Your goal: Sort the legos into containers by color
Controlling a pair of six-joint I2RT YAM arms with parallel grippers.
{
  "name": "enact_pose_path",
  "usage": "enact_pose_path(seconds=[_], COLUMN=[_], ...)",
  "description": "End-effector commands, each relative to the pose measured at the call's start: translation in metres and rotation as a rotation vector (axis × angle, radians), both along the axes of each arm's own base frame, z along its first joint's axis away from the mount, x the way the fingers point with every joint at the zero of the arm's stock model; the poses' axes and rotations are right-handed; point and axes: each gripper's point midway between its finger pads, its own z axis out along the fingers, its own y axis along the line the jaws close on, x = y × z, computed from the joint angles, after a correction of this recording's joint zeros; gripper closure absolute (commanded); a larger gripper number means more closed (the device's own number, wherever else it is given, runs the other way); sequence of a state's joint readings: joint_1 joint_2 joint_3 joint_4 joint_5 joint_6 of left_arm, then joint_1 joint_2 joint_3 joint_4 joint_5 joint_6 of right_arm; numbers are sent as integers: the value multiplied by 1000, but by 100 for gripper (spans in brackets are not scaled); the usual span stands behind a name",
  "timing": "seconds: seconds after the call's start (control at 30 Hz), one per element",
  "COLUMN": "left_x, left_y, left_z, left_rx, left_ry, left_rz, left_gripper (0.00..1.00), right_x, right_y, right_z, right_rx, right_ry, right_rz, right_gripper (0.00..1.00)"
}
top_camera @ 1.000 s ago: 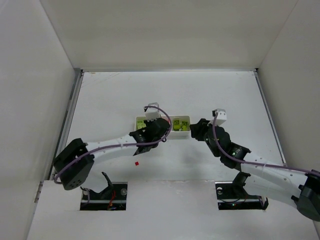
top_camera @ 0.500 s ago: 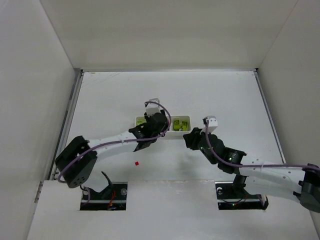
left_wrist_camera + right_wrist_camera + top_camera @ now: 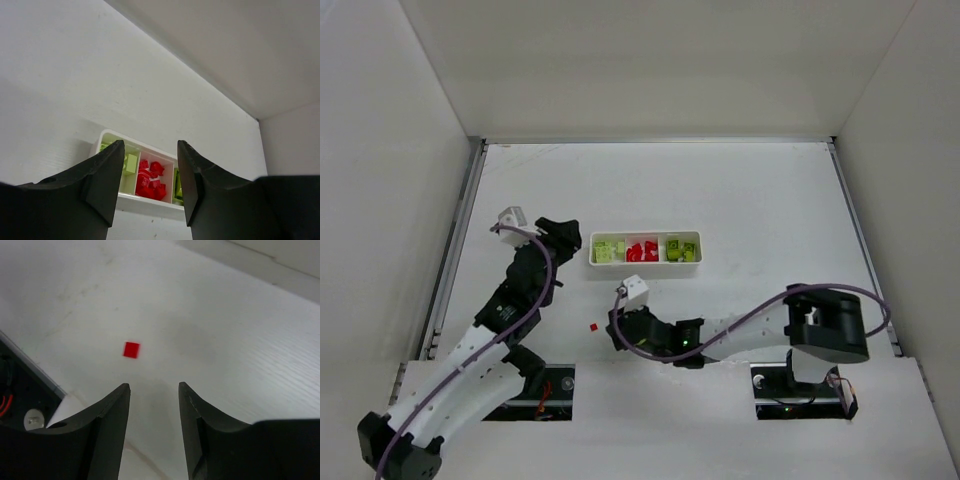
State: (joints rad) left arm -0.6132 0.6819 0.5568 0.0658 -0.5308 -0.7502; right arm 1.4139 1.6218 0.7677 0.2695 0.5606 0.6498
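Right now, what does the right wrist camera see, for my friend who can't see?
One tiny bright red square plastic lego lies alone on the white table, just ahead of the right arm's two dark jaws, which stand open and empty.

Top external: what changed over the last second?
Left gripper backed off the tray to the left; right gripper swung from the tray's right end to the near side, facing the loose red brick. Both open, holding nothing. Tray and brick stayed put.

Top camera high, looking down, wrist cameras low, forward, left shares tray (image 3: 645, 263)
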Motion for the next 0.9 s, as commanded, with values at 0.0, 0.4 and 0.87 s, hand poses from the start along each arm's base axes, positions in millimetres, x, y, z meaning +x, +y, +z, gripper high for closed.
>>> enact_pose_path(seconds=[0.0,0.4,0.87], left_x=[-11,-23,-20], left_y=[17,34,39], left_z=[-9,-22,-13], left_rx=[-16,-10,-22], left_ry=[31,57,39], left_rz=[28,39,52], left_gripper=[56,55,55], right_x=[-3,1,9], right_y=[46,79,68], right_z=[18,-29,-46], right_rx=[75,-73,-220], right_ry=[-35,-33,-112], right_rz=[28,52,3], right_gripper=[50,48,56])
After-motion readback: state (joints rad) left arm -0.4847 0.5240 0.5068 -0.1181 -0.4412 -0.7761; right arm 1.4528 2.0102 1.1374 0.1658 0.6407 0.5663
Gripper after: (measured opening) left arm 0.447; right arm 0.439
